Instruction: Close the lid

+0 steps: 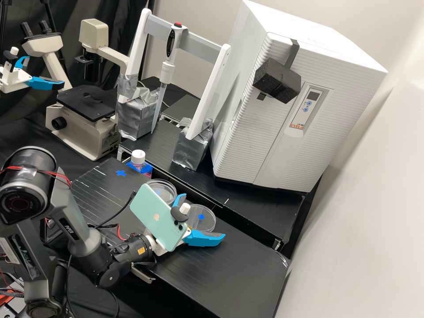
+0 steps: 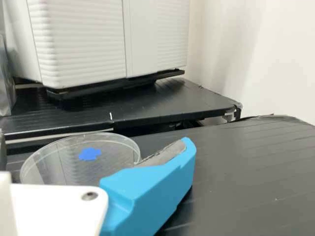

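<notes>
One gripper (image 1: 202, 216) is reaching over the black bench (image 1: 247, 269), its two blue fingers (image 1: 205, 239) standing well apart, gripping nothing. Two clear round dish pieces are lying close by. The front piece (image 1: 206, 225) is showing between and beyond the fingertips, a finger covering part of its rim in the wrist view; whether they are touching, I cannot tell. The other piece (image 1: 165, 187) is resting off the gripper's left side, partly hidden by one mint-green phone (image 1: 152, 216) that is sitting just behind the fingers. Which of the two is the lid, I cannot tell.

Three blue marks are showing: one at each piece, and one (image 1: 120, 173) farther out past the left side. One white-capped bottle (image 1: 138, 158) is standing on that side too, beyond the other piece. Farther back, one raised black shelf (image 1: 265, 216) is running alongside the bench, carrying one white cabinet (image 1: 282, 141) with a dark foam block (image 1: 282, 81) on its front, and one pipette (image 1: 168, 70) in its frame. One microscope (image 1: 84, 115) is standing well off, behind and left.
</notes>
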